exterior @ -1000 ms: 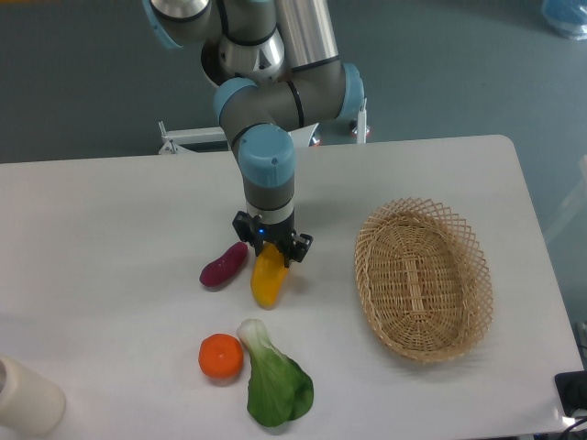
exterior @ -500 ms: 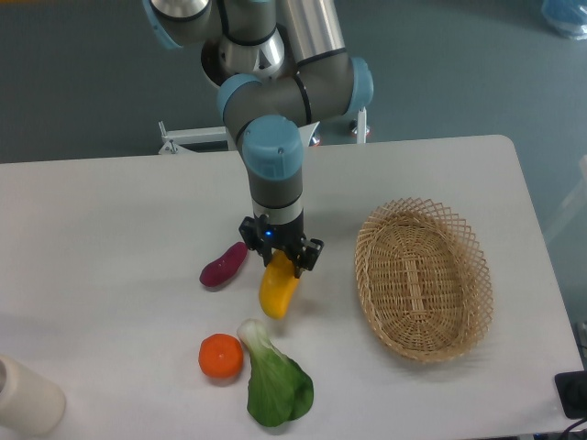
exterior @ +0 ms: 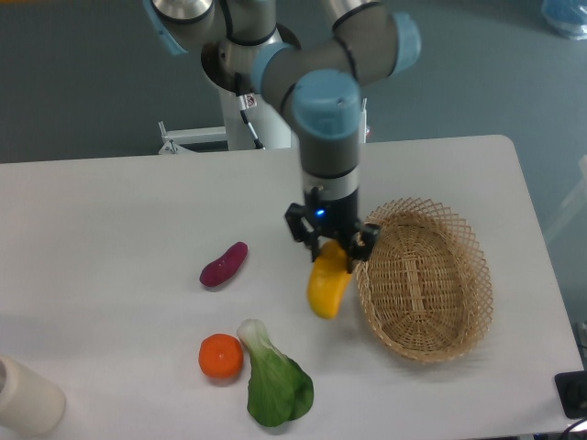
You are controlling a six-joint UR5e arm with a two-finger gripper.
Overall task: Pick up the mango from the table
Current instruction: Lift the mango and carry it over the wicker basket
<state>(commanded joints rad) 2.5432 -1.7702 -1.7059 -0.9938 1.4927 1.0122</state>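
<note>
- The table (exterior: 110, 211) is the broad white top that fills most of the view, and every loose item rests on it except the fruit that the arm carries.
- The arm now reaches down over the table's middle-right, having swung from above the purple piece toward three o'clock in the last second.
- The wicker basket (exterior: 424, 277) lies at three o'clock of the table's centre, unmoved, and its near rim is now just beside the carried fruit.
- The leafy green vegetable (exterior: 273, 378) sits at six o'clock, unchanged.
- The gripper (exterior: 331, 249) has its fingers closed on the upper end of the mango (exterior: 328, 287), which hangs below them, tilted, at the basket's nine o'clock edge.
- A second ago the mango was low beside the purple piece. Half a second ago it was only slightly further right. Now it appears clear of the tabletop and well apart from that piece.
- From this I judge the pick-up itself done: the fruit has travelled with the fingers, so the grip seems firm. How high it hangs cannot be told from this single view.
- The round orange fruit (exterior: 221, 356) stays at seven o'clock, touching or nearly touching the greens.
- The purple sweet potato (exterior: 224, 264) stays at nine o'clock, now alone.
</note>
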